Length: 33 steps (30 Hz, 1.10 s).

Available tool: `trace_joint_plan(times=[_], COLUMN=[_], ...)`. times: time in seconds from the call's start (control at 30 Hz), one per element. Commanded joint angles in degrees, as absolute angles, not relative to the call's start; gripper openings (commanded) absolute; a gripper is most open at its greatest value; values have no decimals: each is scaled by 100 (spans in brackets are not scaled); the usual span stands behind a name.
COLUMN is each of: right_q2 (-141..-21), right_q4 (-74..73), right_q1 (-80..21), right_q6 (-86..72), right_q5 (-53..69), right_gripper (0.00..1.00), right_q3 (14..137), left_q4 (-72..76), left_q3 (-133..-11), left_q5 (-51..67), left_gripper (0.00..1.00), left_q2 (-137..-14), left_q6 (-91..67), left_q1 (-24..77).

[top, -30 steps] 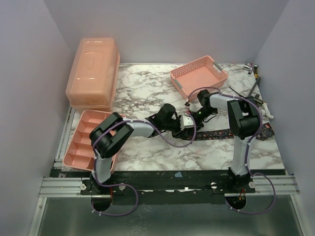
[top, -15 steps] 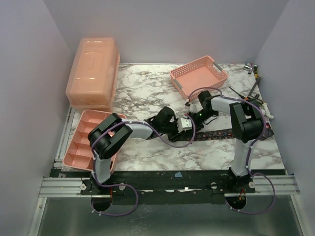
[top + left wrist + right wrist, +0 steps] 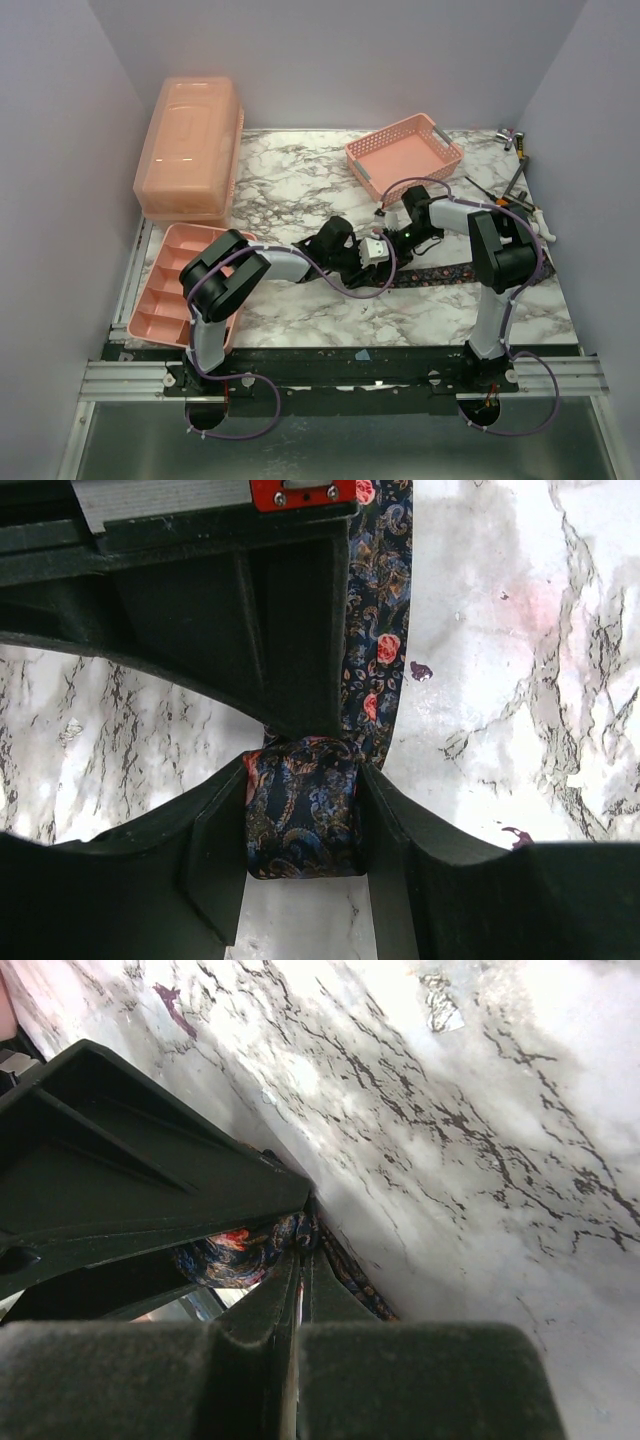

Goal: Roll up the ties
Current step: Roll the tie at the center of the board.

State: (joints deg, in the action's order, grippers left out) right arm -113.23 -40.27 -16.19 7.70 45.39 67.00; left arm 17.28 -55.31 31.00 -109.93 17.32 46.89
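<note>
marble bench [image 3: 300, 180]; lidded pink box [image 3: 188, 150], far left corner; pink basket [image 3: 403, 155], far edge; tie [image 3: 445, 273], strip along near right side, rolled end mid-bench; left gripper [image 3: 303, 818], fingers clasping the roll; right gripper [image 3: 300, 1260], fingers closed, tips at the roll.

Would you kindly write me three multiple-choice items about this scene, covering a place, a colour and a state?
1. Where does the unrolled length of the tie lie?
A) on the marble table
B) in the basket
C) hanging off the table's edge

2. What colour is the mesh basket?
A) green
B) pink
C) blue

3. In what state is the tie?
A) fully flat
B) knotted
C) partly rolled

Answers:
1 A: the strip stretches flat across the marble toward the right arm.
2 B: its walls are plainly pink.
3 C: a coil sits between the fingers of the left gripper, with a flat strip trailing away from it.
</note>
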Motion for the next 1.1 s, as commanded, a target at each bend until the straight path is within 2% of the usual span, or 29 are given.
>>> trace_joint_plan(times=[0.0, 0.43, 0.93, 1.0, 1.07], right_q2=[-11476, -11416, -11307, -11296, -11251], right_q4=[-3867, -3806, -3735, -3747, -3772], right_q1=[-1651, -1655, -1652, -1652, -1648], right_q6=[900, 1006, 907, 911, 970], right_q5=[4561, 4097, 4334, 4272, 4167], right_gripper=[1, 1, 1, 1, 1], right_q3=[6634, 6552, 6549, 6548, 6524], left_q4=[1326, 1645, 1430, 1223, 1303], left_q3=[-5502, -5319, -5744, -5750, -5469], left_q5=[2836, 3316, 3060, 2939, 2913], left_gripper=[45, 44, 43, 53, 60], left_q2=[-11266, -10518, -11130, -11037, -10766], left_q6=[1815, 1468, 1355, 1347, 1293], left_q1=[4751, 4698, 4895, 4892, 4749])
